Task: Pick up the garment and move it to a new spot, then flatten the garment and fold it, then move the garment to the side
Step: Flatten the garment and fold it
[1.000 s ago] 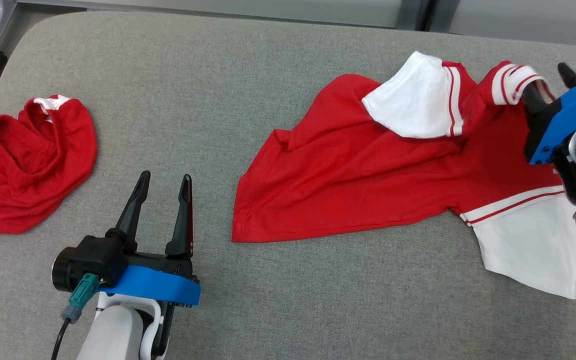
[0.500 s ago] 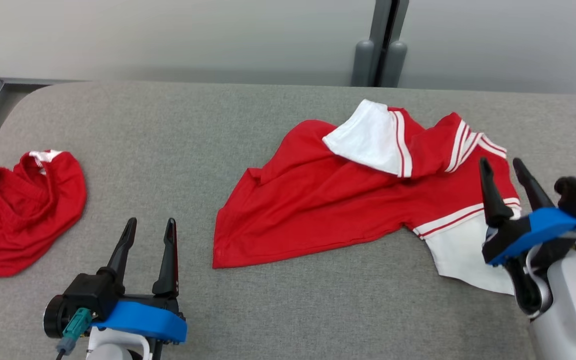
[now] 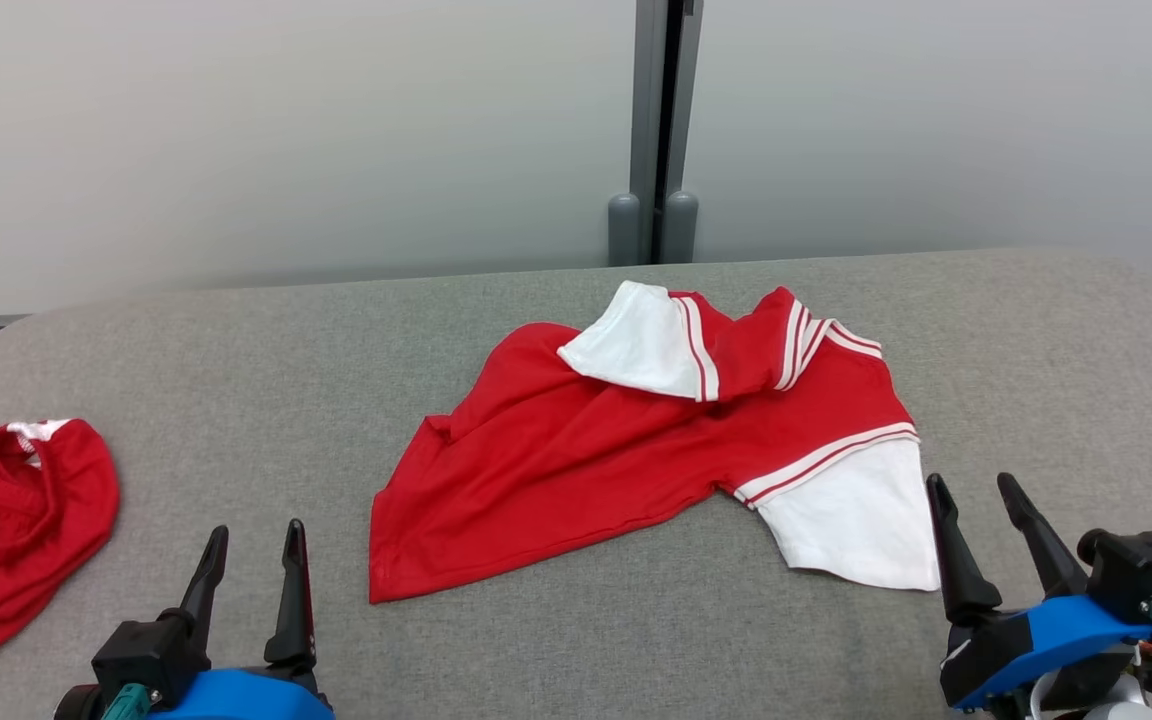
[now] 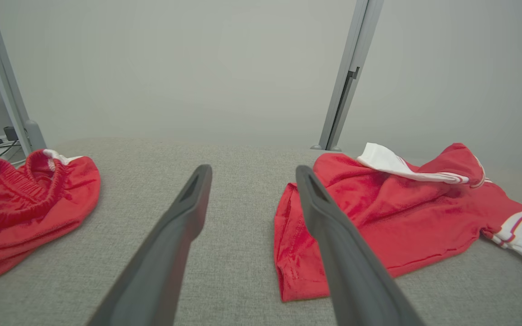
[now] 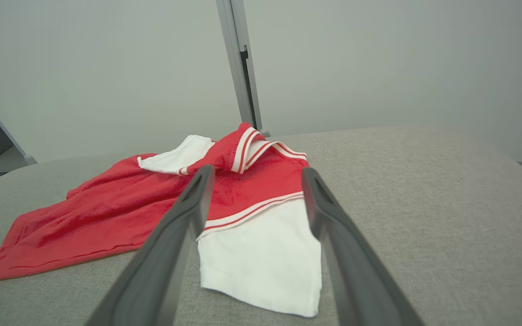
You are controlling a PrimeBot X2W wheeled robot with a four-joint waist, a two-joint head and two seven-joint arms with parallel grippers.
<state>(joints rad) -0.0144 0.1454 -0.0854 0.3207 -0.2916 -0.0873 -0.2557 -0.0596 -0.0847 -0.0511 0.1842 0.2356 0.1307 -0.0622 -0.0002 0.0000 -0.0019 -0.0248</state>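
Lying rumpled mid-frame on the grey table (image 3: 266, 350), the garment (image 3: 586, 470) looks light and limp; pinching a hem corner (image 3: 381, 585) or the white sleeve (image 3: 856, 520) seems best. Left gripper (image 3: 256, 532) and right gripper (image 3: 971, 485), at the lower corners, gape empty.

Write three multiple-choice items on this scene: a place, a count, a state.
1. The red shorts lie where from the shirt?
A. to the robot's left
B. to the robot's right
C. on top of it

2. Garments on the grey table:
A. one
B. two
C. four

3. The right gripper is:
A. shut on a sleeve
B. shut on the hem
C. open and empty

Key: 1 A, they sit at the head view's left edge; 2 B, shirt and shorts; 3 C, it stands spread, clear of the shirt.
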